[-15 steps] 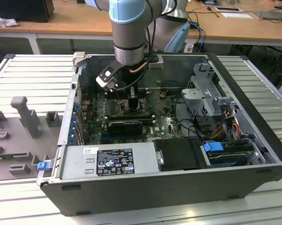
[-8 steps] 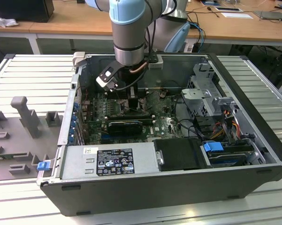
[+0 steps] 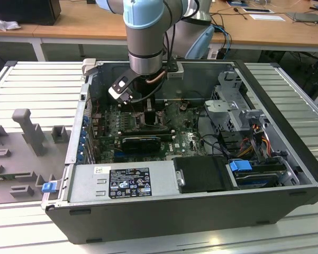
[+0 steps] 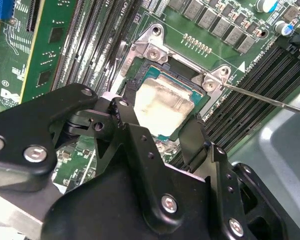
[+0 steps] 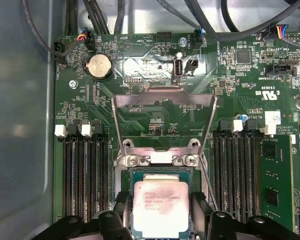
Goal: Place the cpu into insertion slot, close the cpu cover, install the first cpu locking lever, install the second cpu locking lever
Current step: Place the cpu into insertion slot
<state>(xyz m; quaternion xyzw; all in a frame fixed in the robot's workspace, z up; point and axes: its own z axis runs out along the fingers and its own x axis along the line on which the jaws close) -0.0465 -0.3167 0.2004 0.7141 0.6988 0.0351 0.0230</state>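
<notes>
First wrist view: the jaws are open, and their fingers (image 5: 122,214) stand on either side of the cpu (image 5: 161,197) without gripping it. The cpu lies flat inside the insertion slot (image 5: 140,172), pale metal face up. The cpu cover (image 5: 162,96) stands open beyond the slot. A thin locking lever (image 5: 205,175) runs between the slot and the memory slots (image 5: 234,175). Exterior view: the arm (image 3: 144,37), upper centre of the frame, reaches down into the open computer case (image 3: 201,209) on the ribbed surface (image 3: 37,84).
</notes>
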